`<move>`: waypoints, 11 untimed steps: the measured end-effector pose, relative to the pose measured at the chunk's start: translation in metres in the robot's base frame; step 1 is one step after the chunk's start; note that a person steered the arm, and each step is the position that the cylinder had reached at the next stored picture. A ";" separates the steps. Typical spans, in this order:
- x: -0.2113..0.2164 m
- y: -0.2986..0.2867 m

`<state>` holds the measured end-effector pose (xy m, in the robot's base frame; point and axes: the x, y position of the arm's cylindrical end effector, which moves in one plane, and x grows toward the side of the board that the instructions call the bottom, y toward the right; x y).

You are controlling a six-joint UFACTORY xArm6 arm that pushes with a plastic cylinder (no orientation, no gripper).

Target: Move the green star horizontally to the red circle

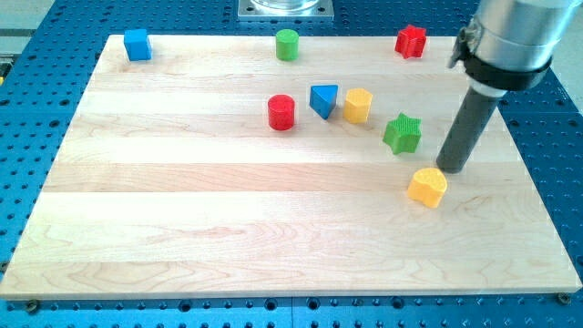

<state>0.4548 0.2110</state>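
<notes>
The green star (402,134) lies right of the board's middle. The red circle (281,112) stands to its left, a little higher in the view. Between them are a blue triangle (323,99) and a yellow hexagon (358,105). My tip (451,169) rests on the board to the right of the green star and slightly below it, with a small gap between them. It is just above a yellow block (427,187).
A blue cube (138,44) sits at the top left corner, a green cylinder (288,44) at the top middle, a red star (411,41) at the top right. The wooden board (182,228) lies on a blue perforated table.
</notes>
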 end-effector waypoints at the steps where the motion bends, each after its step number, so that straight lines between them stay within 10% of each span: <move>1: -0.024 -0.093; 2: -0.023 -0.140; 3: -0.059 -0.053; 7: -0.047 -0.335; 9: -0.108 -0.355; 11: -0.042 -0.428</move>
